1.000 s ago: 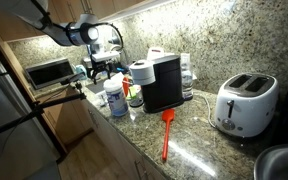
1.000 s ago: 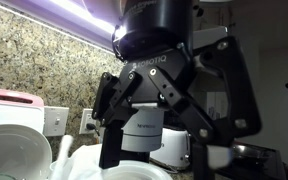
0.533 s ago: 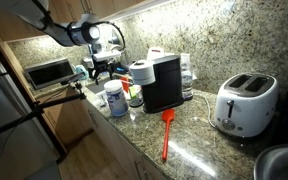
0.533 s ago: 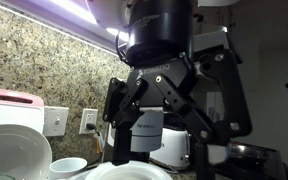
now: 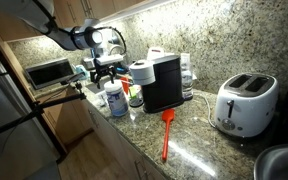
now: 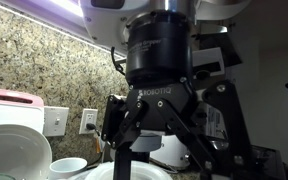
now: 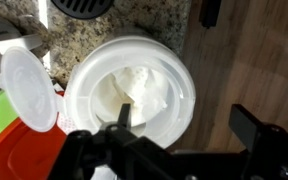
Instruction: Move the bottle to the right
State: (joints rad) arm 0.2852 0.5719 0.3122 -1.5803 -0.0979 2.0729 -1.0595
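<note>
The bottle (image 5: 115, 99) is white with a blue-and-white label. It stands near the counter's front edge, left of the black appliance (image 5: 162, 83). My gripper (image 5: 105, 71) hangs open just above it. In the wrist view I look straight down on the bottle's round white top (image 7: 130, 92), with my open fingers (image 7: 184, 125) either side of its right half. In the close exterior view my gripper (image 6: 164, 160) fills the picture, with its fingers spread. The bottle's white top shows between them there.
A red container stands behind the bottle. A white toaster (image 5: 244, 103) and an orange-handled tool (image 5: 166, 135) are to the right. A toaster oven (image 5: 49, 72) is at the left. White bowls (image 6: 14, 140) stand close by. Wood floor (image 7: 254, 60) shows past the counter edge.
My gripper has come down towards the bottle, still open. The bottle has not moved.
</note>
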